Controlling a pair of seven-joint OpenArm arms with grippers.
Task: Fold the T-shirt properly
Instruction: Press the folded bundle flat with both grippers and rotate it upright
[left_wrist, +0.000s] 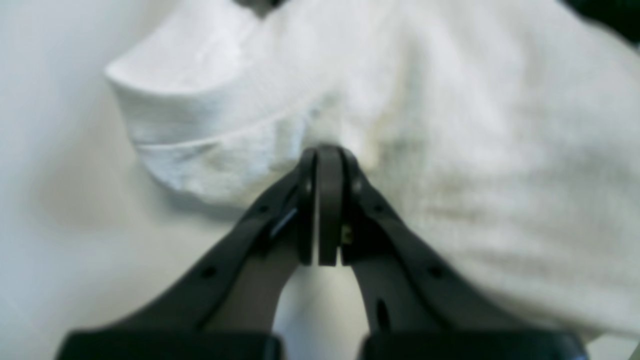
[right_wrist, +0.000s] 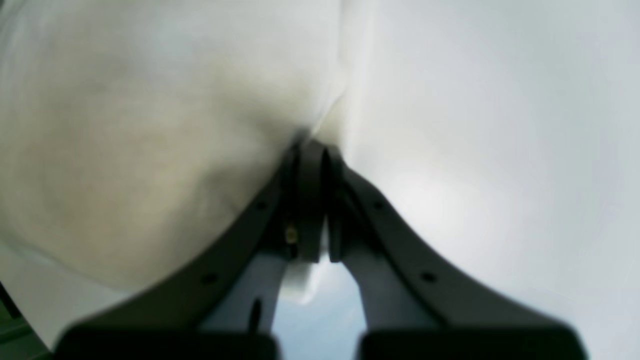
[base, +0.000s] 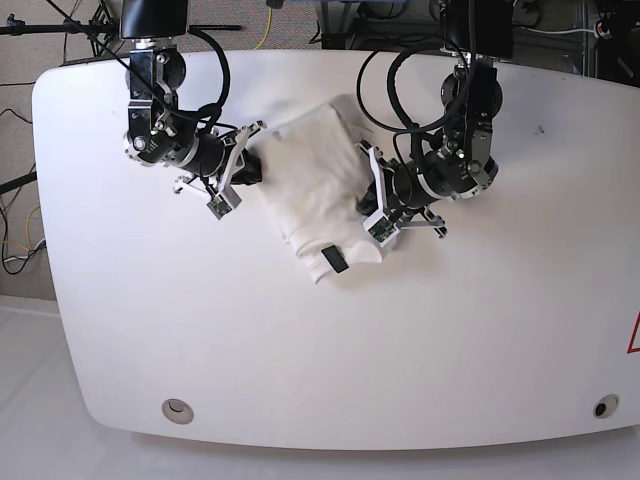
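1. Black jaws of the left gripper (left_wrist: 320, 200) are seen pressed together, nipping white cloth of the T-shirt (left_wrist: 450, 150) at their tips; a sleeve hem lies just ahead and to the left.
2. Cloth is likewise pinched by the closed right gripper (right_wrist: 312, 200), with fabric bulging to its left.
3. Between both grippers, the T-shirt (base: 315, 195) is held folded above the table (base: 480, 340), a black neck label showing.
4. Folding is judged partly done; flattening and squaring are left.
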